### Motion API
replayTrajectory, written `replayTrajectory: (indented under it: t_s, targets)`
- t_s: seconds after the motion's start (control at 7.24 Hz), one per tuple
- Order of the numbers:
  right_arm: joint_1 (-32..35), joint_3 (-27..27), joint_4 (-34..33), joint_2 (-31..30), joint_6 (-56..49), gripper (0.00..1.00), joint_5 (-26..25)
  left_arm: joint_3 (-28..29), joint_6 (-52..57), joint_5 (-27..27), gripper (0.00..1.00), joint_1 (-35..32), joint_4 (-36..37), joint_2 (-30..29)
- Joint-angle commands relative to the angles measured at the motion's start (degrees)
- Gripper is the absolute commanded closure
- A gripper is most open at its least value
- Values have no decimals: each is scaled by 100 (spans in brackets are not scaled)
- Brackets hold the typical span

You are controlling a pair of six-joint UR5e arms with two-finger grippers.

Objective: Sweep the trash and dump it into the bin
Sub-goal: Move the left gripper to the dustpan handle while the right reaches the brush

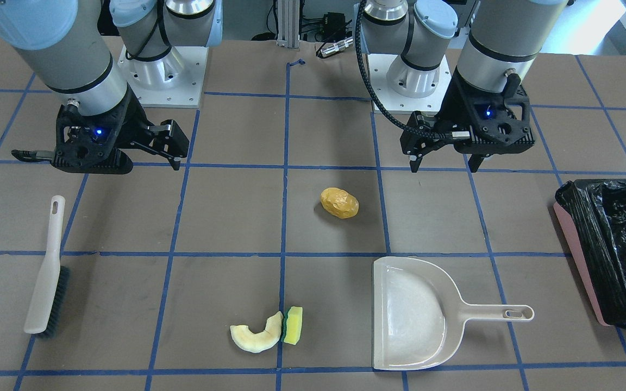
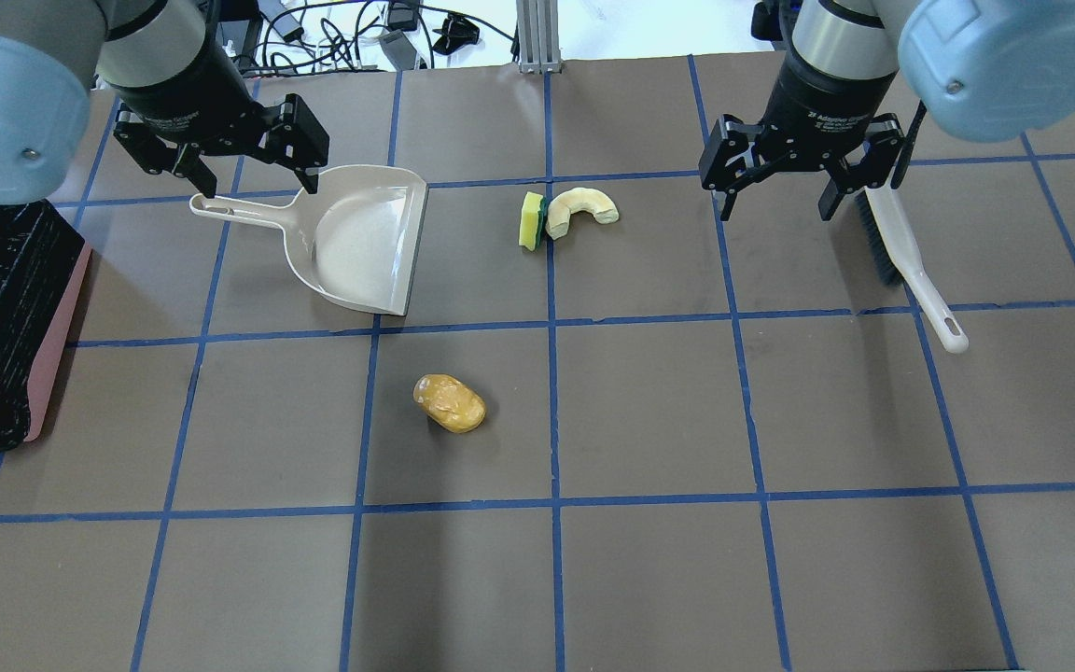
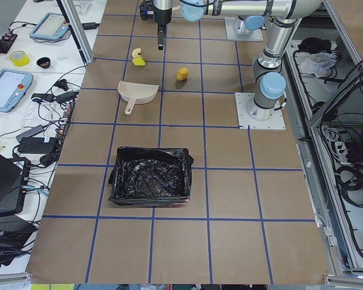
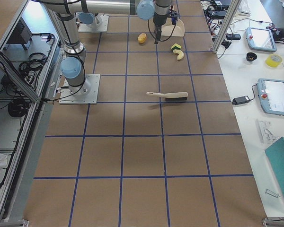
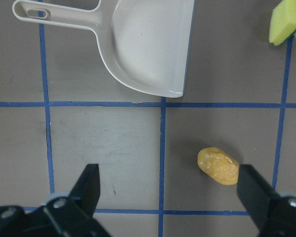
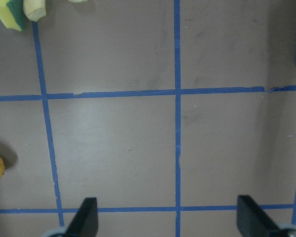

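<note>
The yellow-brown potato lump (image 1: 339,202) lies near the table's middle. The cream melon slice (image 1: 257,338) and the yellow-green sponge (image 1: 293,325) lie touching each other farther from the robot. The pink bin (image 1: 579,260) with its black bag stands at the table's end on my left side. My left gripper (image 2: 259,189) is open and empty, hovering over bare table beside the potato. In the left wrist view the potato (image 5: 218,166) lies just inside one finger (image 5: 256,192). My right gripper (image 2: 775,210) is open and empty, above bare table beside the brush.
The beige dustpan (image 1: 411,315) lies flat between the sponge and the bin, its handle pointing to the bin. The beige hand brush (image 1: 47,277) with dark bristles lies on my right side. Blue tape lines grid the brown table.
</note>
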Motion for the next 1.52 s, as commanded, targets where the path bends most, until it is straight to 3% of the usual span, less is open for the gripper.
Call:
replayTrajectory:
  t_s: [0.0,0.97,1.24,1.38]
  targets:
    - [-12,6,-121,9,2,0,2,-205,-77,3,0,1,-59,11]
    - [-99,-3,-96,27,10,0,-164,-363,-1780,20,0,124,11,-138]
    - [-143,6,-105,27,37,0,-165,-312,-3595,291,0,333,37,-261]
    - [-213,6,-105,36,-67,0,-156,-285,-3984,267,0,439,481,-383]
